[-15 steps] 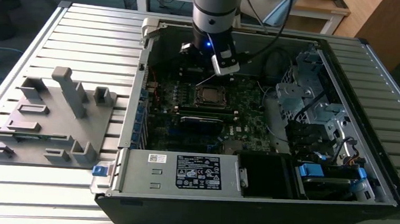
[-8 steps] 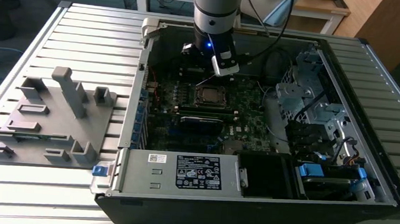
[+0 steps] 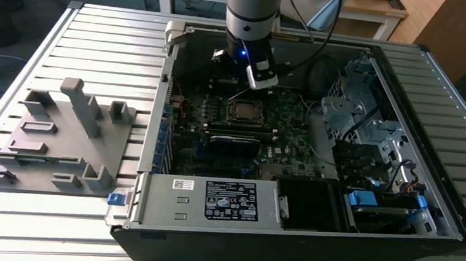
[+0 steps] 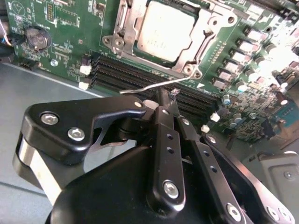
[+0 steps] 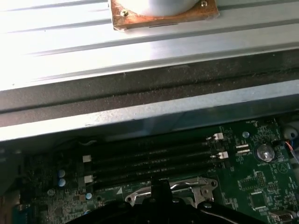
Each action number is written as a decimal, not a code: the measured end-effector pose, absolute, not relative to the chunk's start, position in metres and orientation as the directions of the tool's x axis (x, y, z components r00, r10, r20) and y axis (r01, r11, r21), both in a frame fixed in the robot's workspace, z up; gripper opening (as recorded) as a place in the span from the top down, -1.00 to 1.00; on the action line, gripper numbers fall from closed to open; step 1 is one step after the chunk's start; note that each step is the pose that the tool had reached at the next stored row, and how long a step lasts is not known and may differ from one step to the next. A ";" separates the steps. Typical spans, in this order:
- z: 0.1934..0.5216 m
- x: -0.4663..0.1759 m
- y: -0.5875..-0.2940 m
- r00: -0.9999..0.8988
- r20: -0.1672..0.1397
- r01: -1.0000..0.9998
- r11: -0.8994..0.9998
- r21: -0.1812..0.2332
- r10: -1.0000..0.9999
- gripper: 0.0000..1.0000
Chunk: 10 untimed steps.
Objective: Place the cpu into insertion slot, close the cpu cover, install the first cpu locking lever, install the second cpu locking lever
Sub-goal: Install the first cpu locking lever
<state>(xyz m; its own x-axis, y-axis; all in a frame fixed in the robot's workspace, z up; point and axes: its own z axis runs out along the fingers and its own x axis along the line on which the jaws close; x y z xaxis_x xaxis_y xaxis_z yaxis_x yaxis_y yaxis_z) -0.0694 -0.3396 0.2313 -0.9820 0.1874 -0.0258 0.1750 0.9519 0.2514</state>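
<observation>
Step in hand, judged: first locking lever (image 4: 145,87), wire not yet latched. cpu (image 4: 163,32) seated in insertion slot (image 4: 114,43); cpu cover (image 4: 187,59) down over it. Gripper (image 4: 163,95) jaws closed together, tips touching lever; pinch on wire not determinable. Requirement: downward press, hook under tab.

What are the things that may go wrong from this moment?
1. The thin wire locking lever lies right at the tip of the claw; it may slip off or bend when pushed.
2. The memory slots run just beside that lever, so a slipping claw may strike them.
3. The lever looks unlatched, so the cpu cover over the cpu may lift.
</observation>
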 end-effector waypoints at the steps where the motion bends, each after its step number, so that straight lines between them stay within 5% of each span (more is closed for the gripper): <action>1: 0.231 -0.069 -0.340 -0.982 -0.025 0.175 0.951 0.256 0.187 0.79; 10: 0.228 -0.067 -0.339 -0.981 -0.028 0.177 0.946 0.273 0.192 0.79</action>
